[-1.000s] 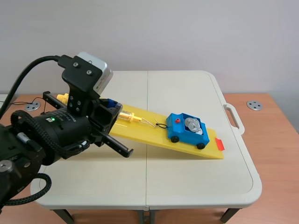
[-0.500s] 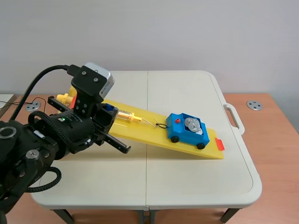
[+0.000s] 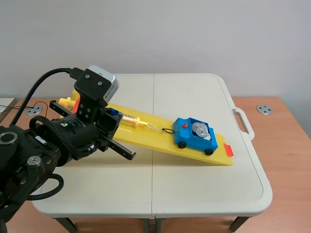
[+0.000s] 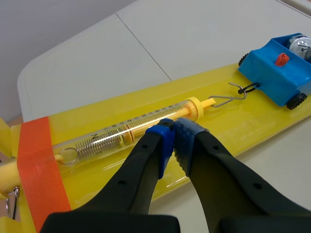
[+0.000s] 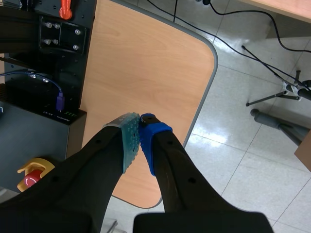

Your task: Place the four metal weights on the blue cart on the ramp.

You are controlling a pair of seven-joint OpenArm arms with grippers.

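The blue cart stands low on the yellow ramp, with round metal weights lying in its tray. A wire hook links it to a clear spring scale higher up the ramp. My left gripper is shut on nothing beside the ramp's upper half. In the left wrist view its blue fingertips meet just before the spring scale, with the cart and weights far ahead. My right gripper is shut and empty, away from the table.
Orange tape binds the ramp's top end, and an orange tab marks its foot. The white table has a handle at its right edge. Round metal discs sit on the wooden desks. Under my right gripper are a wooden desktop and floor.
My left arm drew back a little toward the left and lower, then held still. The cart and weights have not moved.
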